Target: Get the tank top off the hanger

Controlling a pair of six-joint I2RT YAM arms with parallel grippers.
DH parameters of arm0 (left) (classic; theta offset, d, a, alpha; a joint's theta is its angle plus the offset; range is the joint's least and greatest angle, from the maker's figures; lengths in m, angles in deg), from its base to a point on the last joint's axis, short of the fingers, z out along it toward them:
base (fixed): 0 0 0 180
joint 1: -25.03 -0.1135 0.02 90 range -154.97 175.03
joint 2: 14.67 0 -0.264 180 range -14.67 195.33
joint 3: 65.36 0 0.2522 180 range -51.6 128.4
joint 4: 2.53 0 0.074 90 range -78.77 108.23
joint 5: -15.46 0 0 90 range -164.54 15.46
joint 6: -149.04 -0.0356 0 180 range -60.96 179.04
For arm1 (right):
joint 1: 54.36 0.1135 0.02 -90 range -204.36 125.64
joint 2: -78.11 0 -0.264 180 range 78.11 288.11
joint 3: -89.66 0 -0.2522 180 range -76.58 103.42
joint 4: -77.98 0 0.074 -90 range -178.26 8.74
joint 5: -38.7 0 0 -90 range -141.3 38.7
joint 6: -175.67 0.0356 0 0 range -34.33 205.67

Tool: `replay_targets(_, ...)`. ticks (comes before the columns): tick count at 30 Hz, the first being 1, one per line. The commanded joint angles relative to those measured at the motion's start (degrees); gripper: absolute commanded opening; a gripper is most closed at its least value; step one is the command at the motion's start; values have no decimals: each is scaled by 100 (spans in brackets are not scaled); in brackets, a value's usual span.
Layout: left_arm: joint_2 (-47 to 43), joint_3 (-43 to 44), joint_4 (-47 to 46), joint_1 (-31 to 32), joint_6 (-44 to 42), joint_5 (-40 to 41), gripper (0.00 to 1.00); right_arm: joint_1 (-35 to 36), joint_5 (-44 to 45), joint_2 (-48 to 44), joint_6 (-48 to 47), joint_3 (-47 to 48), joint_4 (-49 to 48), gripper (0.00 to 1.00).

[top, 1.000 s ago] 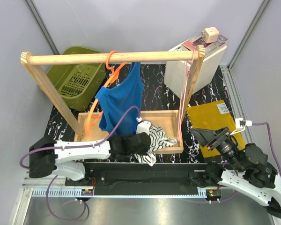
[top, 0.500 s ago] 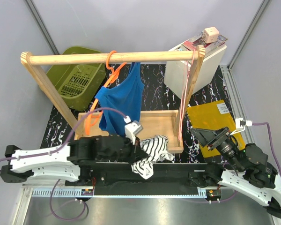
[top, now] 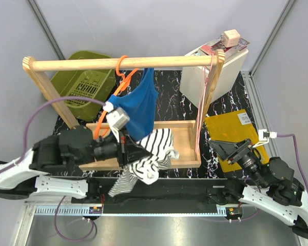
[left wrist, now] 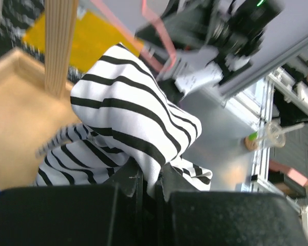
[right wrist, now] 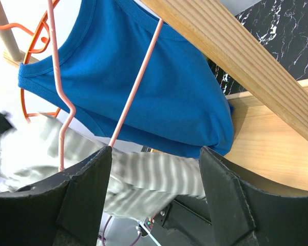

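Observation:
The blue tank top (top: 136, 105) hangs from the orange hanger (top: 122, 72), whose hook is over the wooden rail (top: 82, 64). One strap sits high near the rail and the body droops toward the tray. My left gripper (top: 131, 149) is in front of and below the tank top, shut on a black-and-white striped garment (top: 151, 148) that dangles from it. In the left wrist view the striped cloth (left wrist: 128, 113) is pinched between the jaws (left wrist: 153, 179). My right gripper (top: 236, 151) stands open at the right, empty. Its wrist view shows the tank top (right wrist: 143, 87) and the orange hanger (right wrist: 33, 41) beyond the open gripper (right wrist: 154, 154).
A wooden tray (top: 185, 138) forms the rack's base. A thin pink hanger (top: 200, 118) hangs by the right post. An olive green basket (top: 82, 84) lies at the back left, a white box (top: 215, 72) at the back right, and a yellow pad (top: 231, 130) lies by my right gripper.
My left arm has swung left and up, lifting the striped garment off the tray so it hangs in the air. The tank top, hanger and right arm have not moved.

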Motion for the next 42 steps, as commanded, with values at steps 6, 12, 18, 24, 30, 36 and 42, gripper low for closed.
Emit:
replay_targets(6,1217,3445,550,20,-1543,807,0,-2,202,2,-24,137,-16,77)
replay_targets(12,2096,4828,27,20,-2738,1739,0,-19,184,19,-50,198,-16,77)
replay_targets(18,2317,4779,-2070,20,-4486,2441,0,-2,184,98,-85,251,-7,77)
replay_targets(24,2650,5179,-3605,-199,-6262,2865,0,-10,88,353,-164,435,10,77)
replay_targets(30,3081,5419,-4696,-1119,-7197,3129,0,-10,140,520,-340,770,81,77)
replay_targets(36,3125,5376,-4608,-2659,-6293,2602,0,-1,281,651,-472,743,89,78)
replay_targets(42,3258,5211,-5511,-4063,-5834,2791,0,-10,97,1318,-657,1068,107,78)
